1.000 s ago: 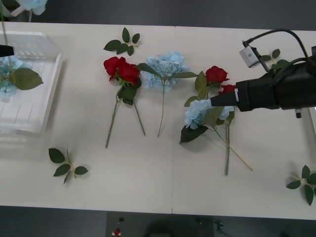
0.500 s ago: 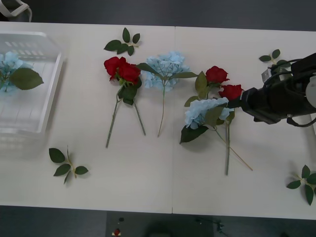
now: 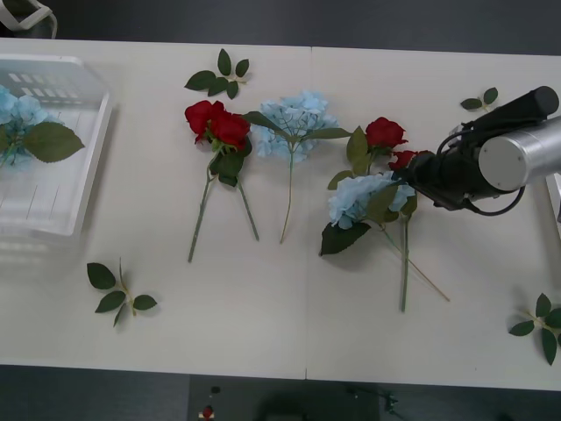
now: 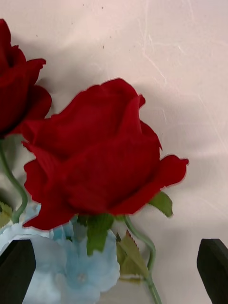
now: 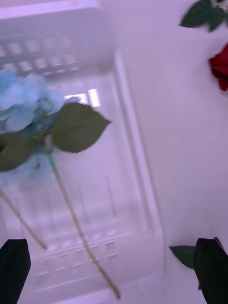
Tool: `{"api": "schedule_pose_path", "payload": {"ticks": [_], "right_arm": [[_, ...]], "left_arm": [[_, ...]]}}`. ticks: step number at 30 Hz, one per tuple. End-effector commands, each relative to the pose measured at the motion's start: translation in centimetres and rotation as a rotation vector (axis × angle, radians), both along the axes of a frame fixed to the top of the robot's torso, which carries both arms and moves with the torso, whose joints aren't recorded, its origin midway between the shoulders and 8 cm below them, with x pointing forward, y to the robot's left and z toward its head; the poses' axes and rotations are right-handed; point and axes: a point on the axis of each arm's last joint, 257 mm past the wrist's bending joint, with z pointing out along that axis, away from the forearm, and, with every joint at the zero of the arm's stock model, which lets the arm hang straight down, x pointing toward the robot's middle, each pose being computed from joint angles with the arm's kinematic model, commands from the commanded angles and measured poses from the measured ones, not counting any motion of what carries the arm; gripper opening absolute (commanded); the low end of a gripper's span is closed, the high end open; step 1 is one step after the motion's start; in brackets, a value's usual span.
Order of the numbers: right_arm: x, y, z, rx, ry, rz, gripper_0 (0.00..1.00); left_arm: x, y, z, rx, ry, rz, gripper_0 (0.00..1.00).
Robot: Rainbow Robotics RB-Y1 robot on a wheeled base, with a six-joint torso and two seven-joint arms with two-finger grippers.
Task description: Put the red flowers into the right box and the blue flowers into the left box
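Two red flowers [image 3: 215, 124] lie left of centre on the table, and another two [image 3: 384, 132] lie to the right. One blue flower [image 3: 294, 116] rests between them, another [image 3: 358, 196] below the right roses. My right gripper [image 3: 410, 171] is at the lower right rose [image 4: 99, 156], open, with black fingertips [image 4: 213, 266] on either side of its stem over the blue head [image 4: 71, 268]. The left box [image 3: 88, 167] holds a blue flower [image 3: 17, 123]. My left gripper [image 5: 114, 270] hovers open above the box [image 5: 137, 190] and that flower [image 5: 28, 104]. The right box's corner [image 3: 556, 210] shows at the right edge.
Loose green leaf sprigs lie at the table's back [image 3: 219, 74], front left [image 3: 118, 294], back right [image 3: 480, 98] and front right [image 3: 539, 324]. The table's front edge runs along the bottom of the front view.
My left gripper has drawn back out of the front view, leaving the blue flower in the left box. My right arm pulled back, turned its wrist and came back to the rose.
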Motion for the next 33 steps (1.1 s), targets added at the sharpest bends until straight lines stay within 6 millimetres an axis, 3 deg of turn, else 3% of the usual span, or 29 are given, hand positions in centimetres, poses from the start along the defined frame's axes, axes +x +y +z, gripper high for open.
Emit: {"api": "schedule_pose_path", "payload": {"ticks": [1,6,7,10,13,14,15,16,17,24,31,33], "right_arm": [[2.6,0.3,1.6,-0.016,-0.057,-0.012,1.0],[3.4,-0.2,0.7,-0.05,-0.062,-0.033,1.0],[3.6,-0.5,0.6,-0.061,-0.062,-0.039,1.0],[3.9,-1.1,0.3,-0.104,-0.073,-0.04,1.0],[4.0,-1.1,-0.2,-0.116,-0.073,-0.042,1.0],[4.0,-1.2,-0.3,-0.122,-0.075,-0.042,0.95],[4.1,-1.1,-0.3,-0.127,-0.078,-0.04,0.68],[4.1,-1.1,-0.3,-0.127,-0.078,-0.04,0.68],[4.1,-1.1,-0.4,-0.136,-0.078,-0.038,0.0],[4.0,-0.9,-0.8,-0.138,-0.078,-0.032,0.0],[4.0,-0.7,-0.8,-0.132,-0.079,-0.028,0.0],[4.2,-1.0,-0.4,-0.138,-0.085,-0.024,0.0]], "left_arm": [[3.0,-7.6,3.6,0.075,-0.024,-0.11,1.0],[5.3,-15.4,2.6,0.07,0.011,-0.124,1.0],[6.1,-17.7,1.5,0.072,0.018,-0.128,1.0],[7.7,-21.3,-1.3,0.078,0.012,-0.101,1.0],[9.2,-23.4,-4.3,0.105,-0.014,-0.065,1.0],[9.8,-24.2,-5.5,0.125,-0.032,-0.056,1.0],[10.2,-24.8,-6.4,0.132,-0.045,-0.047,1.0],[10.2,-24.8,-6.4,0.132,-0.045,-0.047,1.0],[11.3,-26.0,-8.0,0.141,-0.075,-0.029,1.0],[13.1,-28.8,-12.5,0.131,-0.108,-0.017,1.0],[13.7,-28.5,-14.7,0.162,-0.113,0.0,1.0],[13.9,-28.3,-14.7,0.165,-0.12,0.006,0.94]]}}
